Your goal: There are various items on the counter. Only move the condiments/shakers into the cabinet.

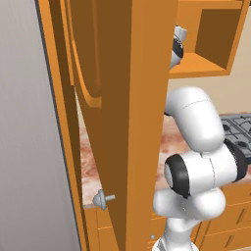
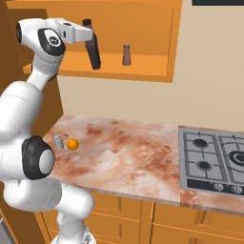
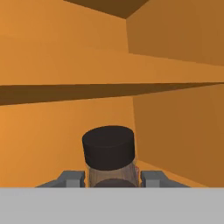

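With 1 shaker [image 2: 126,55] already shelved in the cabinet [image 2: 157,71], the tool [image 2: 90,35] gripped the bottle [image 2: 92,45], unreleased.

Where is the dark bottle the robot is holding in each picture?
Left base view: I can't find the bottle; the open cabinet door covers most of that spot.
Right base view: the bottle hangs tilted in the gripper, upper left, in front of the cabinet shelf.
Hand view: bottom middle, cap toward the camera.
Shared landmark: the orange cabinet shelf.
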